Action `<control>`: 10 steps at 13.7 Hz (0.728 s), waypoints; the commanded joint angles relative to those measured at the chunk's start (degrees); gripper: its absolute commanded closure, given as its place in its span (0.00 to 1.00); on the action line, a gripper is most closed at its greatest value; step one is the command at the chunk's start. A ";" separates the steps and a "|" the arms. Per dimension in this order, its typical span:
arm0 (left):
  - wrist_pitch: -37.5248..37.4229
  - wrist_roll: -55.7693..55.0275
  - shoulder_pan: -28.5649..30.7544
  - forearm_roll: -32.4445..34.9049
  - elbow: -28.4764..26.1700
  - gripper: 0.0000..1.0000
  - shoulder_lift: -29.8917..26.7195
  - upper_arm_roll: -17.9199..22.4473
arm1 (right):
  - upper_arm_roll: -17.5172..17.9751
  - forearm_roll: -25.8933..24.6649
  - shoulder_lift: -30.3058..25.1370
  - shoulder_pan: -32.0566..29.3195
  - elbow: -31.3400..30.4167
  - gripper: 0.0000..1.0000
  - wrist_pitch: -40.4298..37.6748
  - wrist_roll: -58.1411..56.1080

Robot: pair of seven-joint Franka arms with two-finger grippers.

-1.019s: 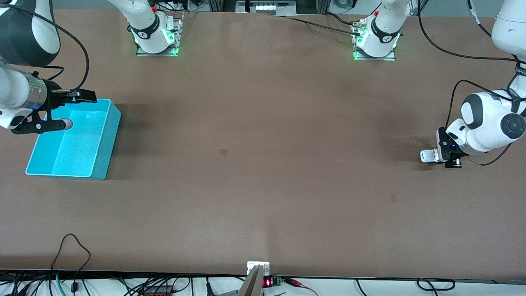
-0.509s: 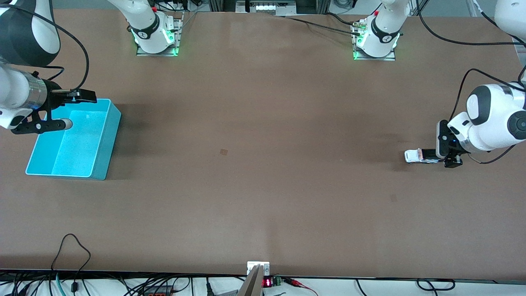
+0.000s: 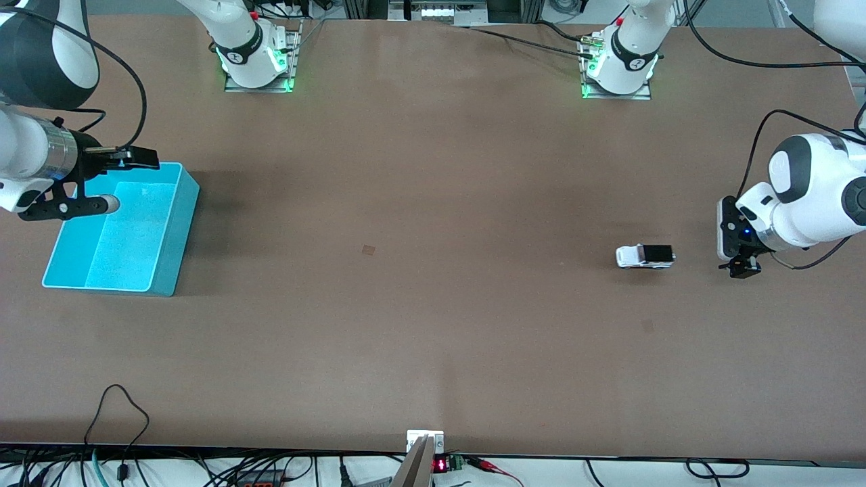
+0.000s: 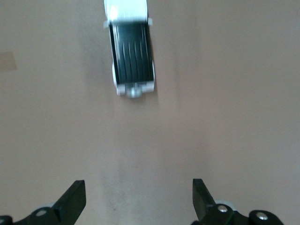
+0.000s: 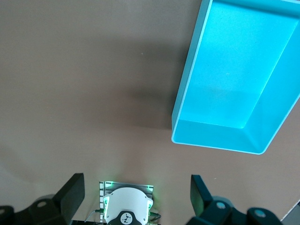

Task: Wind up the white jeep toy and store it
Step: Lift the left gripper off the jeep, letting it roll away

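The white jeep toy (image 3: 645,256), with a black roof panel, stands free on the brown table toward the left arm's end. In the left wrist view the jeep (image 4: 131,61) lies ahead of the fingers, apart from them. My left gripper (image 3: 739,265) is open and empty, well above the table beside the jeep; it also shows in its own wrist view (image 4: 139,194). The turquoise bin (image 3: 177,223) sits at the right arm's end and is empty. My right gripper (image 3: 118,181) is open and empty and waits above the bin (image 5: 225,93).
Both arm bases with green lights, the right arm's (image 3: 257,64) and the left arm's (image 3: 617,67), stand along the table's edge farthest from the front camera. Cables (image 3: 122,406) hang over the edge nearest it. A wide stretch of bare table lies between the jeep and the bin.
My left gripper has let go of the jeep. The jeep has rolled away from it across the table toward the right arm's end. The right arm has not moved.
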 commanded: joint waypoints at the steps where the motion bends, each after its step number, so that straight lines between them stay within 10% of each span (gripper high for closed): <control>1: -0.60 -0.42 -1.99 -0.95 0.40 0.00 -1.13 -0.17 | 0.19 -0.06 -0.27 -0.33 -0.16 0.00 -0.50 -0.64; 10: -0.69 -1.38 -9.02 -7.18 0.49 0.00 -3.77 -0.09 | 0.19 -0.06 -0.27 -0.42 -0.16 0.00 -0.50 -0.55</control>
